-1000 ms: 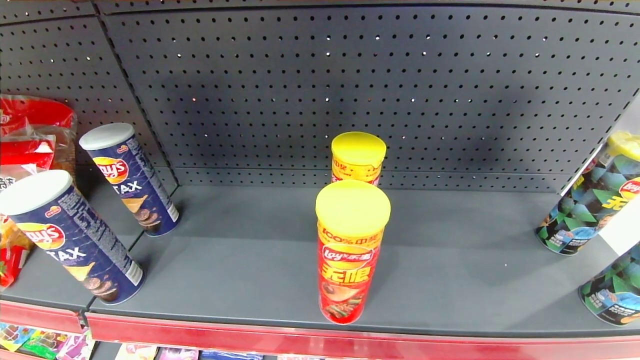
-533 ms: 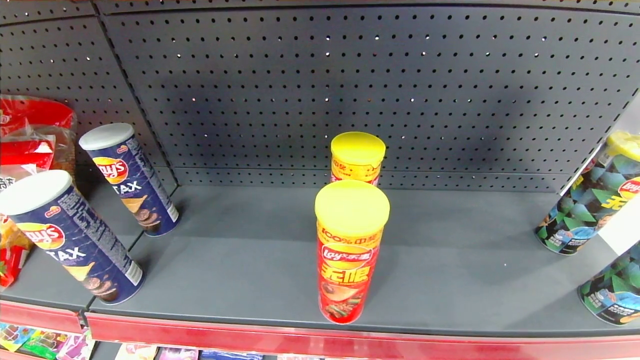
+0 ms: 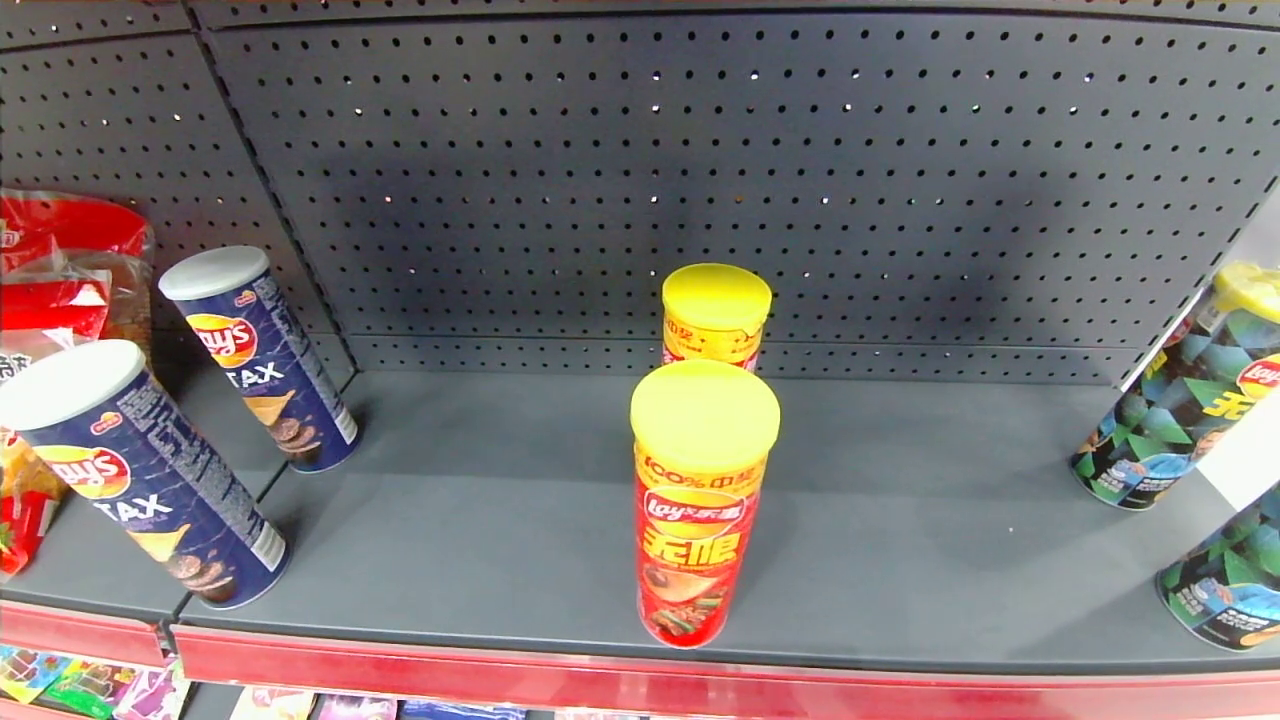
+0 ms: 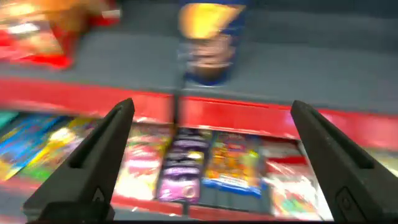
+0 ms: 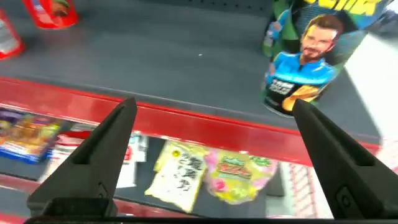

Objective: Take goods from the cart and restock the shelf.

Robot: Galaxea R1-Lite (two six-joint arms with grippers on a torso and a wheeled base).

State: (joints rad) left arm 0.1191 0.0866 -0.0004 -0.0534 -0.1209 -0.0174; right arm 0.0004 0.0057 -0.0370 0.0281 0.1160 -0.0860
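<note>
- Head view: a front red chip canister is stood upright near the lip of the shelf. A rear red chip canister is lined up close at its 12 o'clock, so a single row is formed with the label facing outward.
- Blue chip canisters are kept at 9 o'clock and patterned chip canisters at 3 o'clock, both well apart from the red pair. Each flavour is judged to be given its own lane, with bare deck left either side for more stock.
- The left gripper is held with its fingers spread wide and nothing between them. It is faced toward the red shelf edge, with one of the blue chip canisters standing beyond it.
- The right gripper is likewise spread wide and empty, set before the shelf lip near one of the patterned chip canisters.
- With both tools unloaded, a return to the cart for the next item is judged to be the step in hand.
</note>
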